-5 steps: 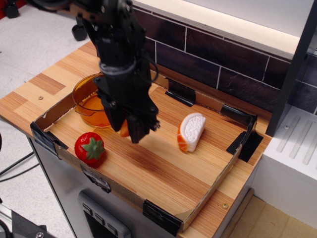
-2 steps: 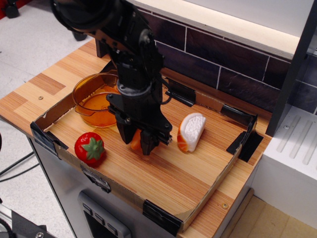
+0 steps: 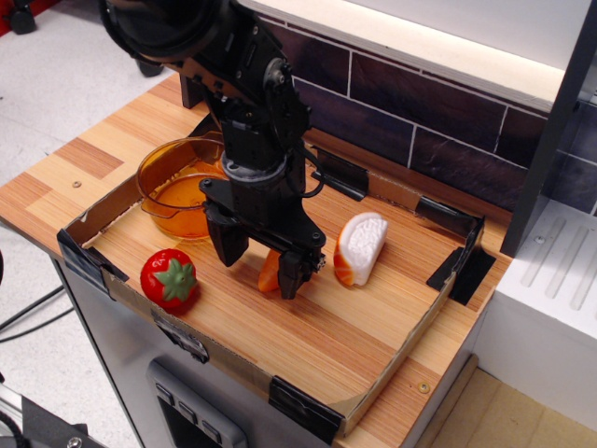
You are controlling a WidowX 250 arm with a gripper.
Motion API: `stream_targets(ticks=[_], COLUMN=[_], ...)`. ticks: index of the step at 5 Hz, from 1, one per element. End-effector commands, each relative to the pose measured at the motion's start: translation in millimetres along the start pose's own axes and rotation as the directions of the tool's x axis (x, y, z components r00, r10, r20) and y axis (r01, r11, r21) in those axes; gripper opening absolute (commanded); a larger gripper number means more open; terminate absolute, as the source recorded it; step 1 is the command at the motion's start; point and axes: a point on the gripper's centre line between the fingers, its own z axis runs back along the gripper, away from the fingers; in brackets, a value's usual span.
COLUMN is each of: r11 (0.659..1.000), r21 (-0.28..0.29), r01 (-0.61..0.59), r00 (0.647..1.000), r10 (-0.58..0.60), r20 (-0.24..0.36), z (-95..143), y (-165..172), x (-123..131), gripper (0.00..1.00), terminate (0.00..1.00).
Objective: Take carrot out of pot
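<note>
The small orange carrot (image 3: 270, 273) lies on the wooden floor of the cardboard tray, outside the pot. The amber translucent pot (image 3: 160, 183) stands at the tray's back left and looks empty, partly hidden by the arm. My black gripper (image 3: 261, 265) hangs low over the carrot with its jaws spread. One finger (image 3: 227, 248) is to the carrot's left and the other to its right. The fingers do not seem to press on the carrot.
A red strawberry (image 3: 169, 279) sits at the tray's front left. A white-and-orange half-round piece (image 3: 361, 246) stands to the right of the gripper. Low cardboard walls (image 3: 392, 366) with black clips ring the tray. A dark tiled wall runs behind.
My gripper carried the carrot from beside the pot rightward and down to the tray floor. Its jaws have since opened, and the carrot now rests on the wood.
</note>
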Motion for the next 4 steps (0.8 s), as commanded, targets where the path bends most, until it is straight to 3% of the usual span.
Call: stream_targets(ticks=[1, 3, 4], r11=[0.999, 0.989, 0.989], r21=[-0.013, -0.115, -0.115], r01=[-0.052, -0.091, -0.091], r00=[0.996, 0.986, 0.986], r10=[0.053, 0.106, 0.106], r20=[0.073, 0.131, 0.131], z=[44, 119, 119], y=[8, 25, 25], x=[17, 24, 24], gripper=[1.00, 1.00, 1.00], terminate=[0.00, 0.00, 0.00])
